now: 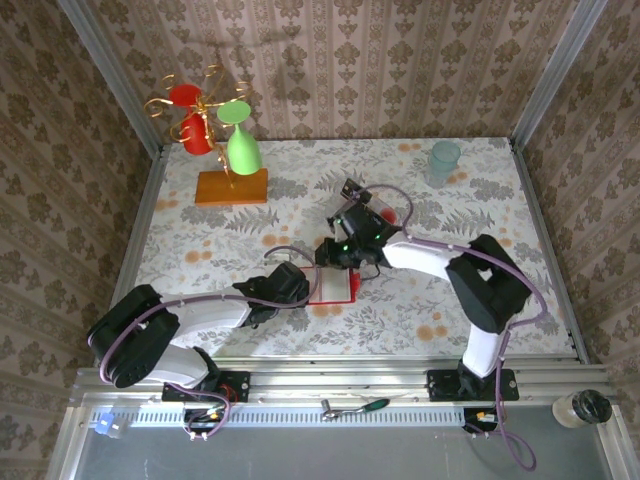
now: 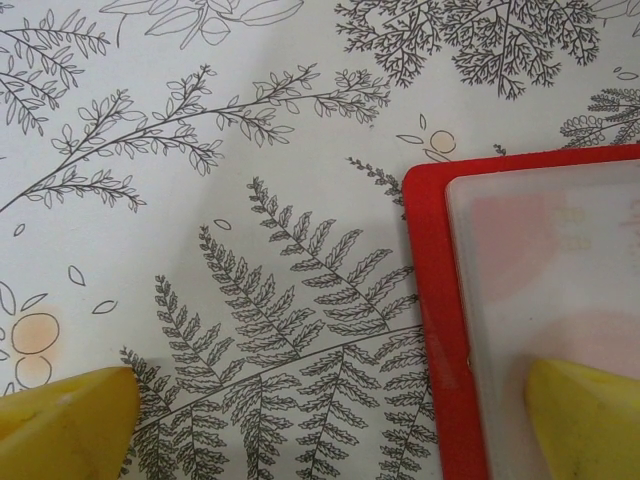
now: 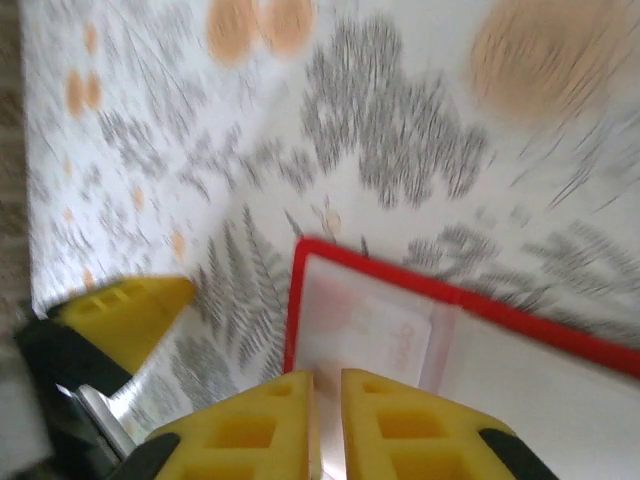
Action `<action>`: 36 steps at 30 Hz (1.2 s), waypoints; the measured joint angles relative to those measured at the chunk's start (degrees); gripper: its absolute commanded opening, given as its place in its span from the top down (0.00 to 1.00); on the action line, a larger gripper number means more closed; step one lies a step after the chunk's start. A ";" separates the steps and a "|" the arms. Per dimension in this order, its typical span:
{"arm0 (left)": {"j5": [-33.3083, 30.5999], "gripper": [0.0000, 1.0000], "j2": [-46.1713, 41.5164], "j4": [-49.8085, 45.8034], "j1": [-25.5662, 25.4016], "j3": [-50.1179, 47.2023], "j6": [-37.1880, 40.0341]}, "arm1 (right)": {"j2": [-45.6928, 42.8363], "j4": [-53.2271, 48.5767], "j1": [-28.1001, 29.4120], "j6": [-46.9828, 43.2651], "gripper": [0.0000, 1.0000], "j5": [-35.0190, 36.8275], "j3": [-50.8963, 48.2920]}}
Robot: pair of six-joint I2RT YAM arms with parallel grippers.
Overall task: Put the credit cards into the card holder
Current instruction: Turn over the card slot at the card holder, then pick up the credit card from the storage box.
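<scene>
Left gripper (image 2: 325,425), jaws wide, over fern-printed tablecloth (image 2: 250,150); damask-papered walls (image 1: 330,60) around.

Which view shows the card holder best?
Left wrist: the card holder is close and sharp, its red border and pale pocket corner clear, though cut off by the frame. The top external view shows it small and partly covered. The right wrist view shows a corner, motion-blurred.

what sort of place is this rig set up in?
Probably a lab test cell dressed as a home: patterned wallpaper panels in a metal frame, a floral tablecloth, and an aluminium base rail at the near edge.
</scene>
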 measured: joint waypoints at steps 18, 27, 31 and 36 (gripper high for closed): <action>-0.72 0.00 0.59 0.37 -0.48 0.00 -0.76 | -1.42 -27.80 -10.05 -25.62 0.65 29.64 17.84; -1.11 0.00 0.59 0.37 -0.61 0.00 -0.79 | 5.44 -31.41 -10.05 -31.34 0.68 35.71 23.28; -1.09 0.00 0.59 0.37 -0.61 0.00 -0.76 | 6.95 -32.26 -10.05 -32.35 0.72 36.39 24.20; -1.09 0.00 0.59 0.37 -0.61 0.00 -0.76 | 7.82 -32.39 -10.05 -33.05 0.81 36.35 24.41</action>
